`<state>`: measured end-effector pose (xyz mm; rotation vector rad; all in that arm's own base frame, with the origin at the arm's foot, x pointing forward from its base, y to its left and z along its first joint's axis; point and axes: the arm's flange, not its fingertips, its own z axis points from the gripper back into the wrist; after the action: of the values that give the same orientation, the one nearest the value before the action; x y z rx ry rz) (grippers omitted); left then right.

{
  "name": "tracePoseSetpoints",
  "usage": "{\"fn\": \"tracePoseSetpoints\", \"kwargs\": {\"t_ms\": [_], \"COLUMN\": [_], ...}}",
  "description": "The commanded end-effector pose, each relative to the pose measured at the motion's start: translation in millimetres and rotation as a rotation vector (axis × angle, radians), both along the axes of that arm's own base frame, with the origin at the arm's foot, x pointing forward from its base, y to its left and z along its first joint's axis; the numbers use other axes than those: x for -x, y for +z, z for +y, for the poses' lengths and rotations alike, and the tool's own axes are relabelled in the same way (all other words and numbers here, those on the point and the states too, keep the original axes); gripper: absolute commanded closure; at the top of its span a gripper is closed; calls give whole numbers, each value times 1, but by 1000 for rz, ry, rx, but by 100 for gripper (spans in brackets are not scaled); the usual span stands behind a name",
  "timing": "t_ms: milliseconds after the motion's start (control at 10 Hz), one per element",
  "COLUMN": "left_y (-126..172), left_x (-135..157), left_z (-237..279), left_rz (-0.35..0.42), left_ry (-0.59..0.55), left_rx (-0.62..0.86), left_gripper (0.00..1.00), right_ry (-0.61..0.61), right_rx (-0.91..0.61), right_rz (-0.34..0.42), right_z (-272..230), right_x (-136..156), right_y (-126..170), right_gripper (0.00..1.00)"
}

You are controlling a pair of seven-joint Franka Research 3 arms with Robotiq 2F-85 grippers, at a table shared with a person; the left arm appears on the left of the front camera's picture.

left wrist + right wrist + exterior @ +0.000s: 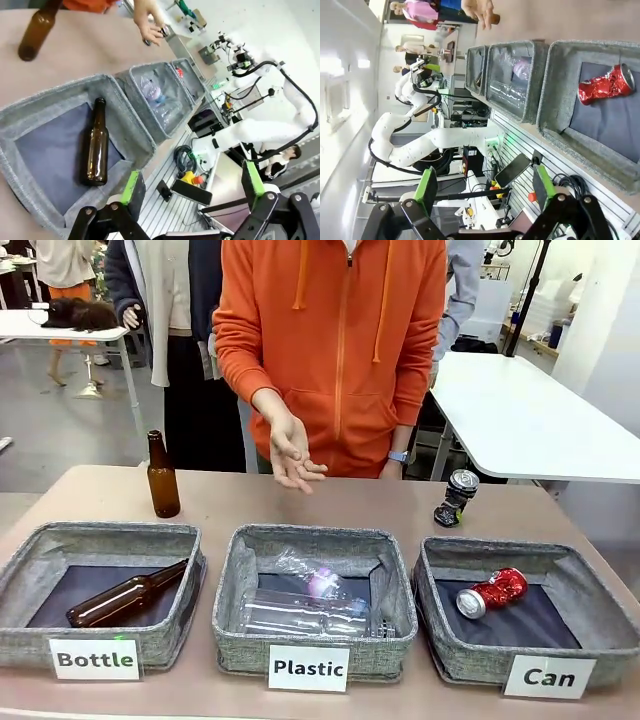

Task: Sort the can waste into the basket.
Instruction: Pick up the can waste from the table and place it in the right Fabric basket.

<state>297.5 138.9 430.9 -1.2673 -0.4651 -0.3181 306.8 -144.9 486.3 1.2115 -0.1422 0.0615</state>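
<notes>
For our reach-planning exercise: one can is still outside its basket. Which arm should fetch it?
Right. The black can sits on the robot's right, just behind the Can basket, far from the left arm's side.

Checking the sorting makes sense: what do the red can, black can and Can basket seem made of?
Red can: thin glossy metal, probably aluminium; dented waist, silver top. Black can: likely metal too, dark printed coat, silver rim. Can basket: matte grey woven fabric, coarse weave on its walls, dark smooth base.
</notes>
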Motion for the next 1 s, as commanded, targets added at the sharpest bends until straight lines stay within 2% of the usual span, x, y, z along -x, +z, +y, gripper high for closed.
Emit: {"fn": "tracePoseSetpoints", "kwargs": {"t_ms": [0,900], "left_y": [4,4], "left_x": [10,10], "left_z": [9,9], "left_rz": [-59,-59], "left_ry": [14,14], "left_rx": [1,1], "left_gripper": [0,0], "right_ry": [3,0], "right_rx": [3,0], "right_rz": [-5,0], "right_z": [1,0], "right_x": [1,0], "right_y": [2,0], "right_gripper": [0,0]}}
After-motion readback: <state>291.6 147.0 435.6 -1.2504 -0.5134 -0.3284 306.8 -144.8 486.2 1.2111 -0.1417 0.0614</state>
